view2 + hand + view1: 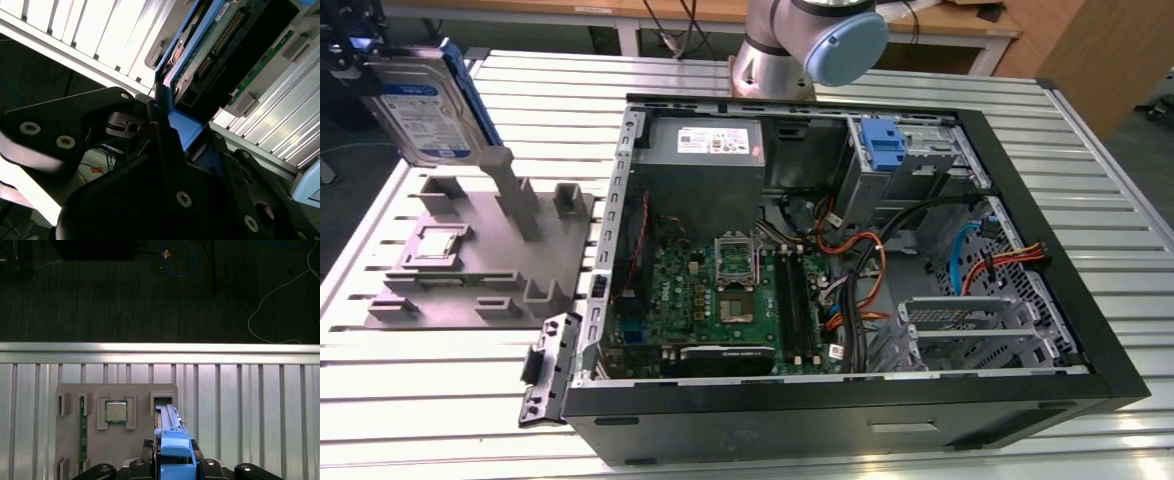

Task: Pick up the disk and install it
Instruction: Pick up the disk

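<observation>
The disk (430, 110), a silver-grey drive with a white-and-blue label and a blue carrier frame, hangs upright and slightly tilted at the exterior view's far left. It is above the grey stand (480, 260). My gripper (360, 62) is shut on its upper end. In the second wrist view the black fingers (125, 112) clamp the blue frame of the disk (210, 50), whose green circuit board faces the camera. The first wrist view looks down along the disk (174, 440) held in the gripper (175, 467), with the stand (70, 440) below.
An open black computer case (1014, 400) lies on the slatted metal table (440, 400), showing a motherboard (720, 300), power supply (707, 140), cables and a blue drive bay (883, 145). The stand holds a processor chip (116, 411) and a memory stick (82, 430). The arm's base (787, 50) stands behind the case.
</observation>
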Action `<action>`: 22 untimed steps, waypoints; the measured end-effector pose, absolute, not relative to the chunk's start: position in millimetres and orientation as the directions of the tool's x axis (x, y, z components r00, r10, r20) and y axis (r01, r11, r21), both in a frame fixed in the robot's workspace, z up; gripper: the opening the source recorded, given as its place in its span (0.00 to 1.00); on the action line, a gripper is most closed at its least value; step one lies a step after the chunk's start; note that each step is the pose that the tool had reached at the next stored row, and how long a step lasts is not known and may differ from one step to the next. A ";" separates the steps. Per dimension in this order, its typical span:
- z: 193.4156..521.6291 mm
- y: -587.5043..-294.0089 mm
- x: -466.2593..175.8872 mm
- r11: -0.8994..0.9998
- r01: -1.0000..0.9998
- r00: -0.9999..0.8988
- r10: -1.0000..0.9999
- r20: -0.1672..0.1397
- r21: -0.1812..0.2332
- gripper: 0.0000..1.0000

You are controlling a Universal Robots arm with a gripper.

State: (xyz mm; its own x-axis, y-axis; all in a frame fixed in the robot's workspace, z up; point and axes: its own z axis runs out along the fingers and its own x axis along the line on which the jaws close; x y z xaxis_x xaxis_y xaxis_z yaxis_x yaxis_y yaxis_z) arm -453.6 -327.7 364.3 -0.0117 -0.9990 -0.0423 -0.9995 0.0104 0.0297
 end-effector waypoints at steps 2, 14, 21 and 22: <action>365.7 -327.7 -453.6 0.010 -1.000 -0.012 -0.999 -0.042 0.030 0.37; 374.0 -327.7 -453.5 0.010 -1.000 -0.012 -0.999 -0.043 0.029 0.37; 377.6 -327.7 -453.6 0.010 -1.000 -0.012 -0.999 -0.043 0.029 0.37; 378.1 -327.7 -453.6 0.010 -1.000 -0.012 -0.999 -0.043 0.029 0.37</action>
State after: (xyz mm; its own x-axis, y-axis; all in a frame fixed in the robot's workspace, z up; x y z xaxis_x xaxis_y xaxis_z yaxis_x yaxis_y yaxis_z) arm -453.6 -327.7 378.1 -0.0117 -0.9990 -0.0426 -0.9995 0.0104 0.0294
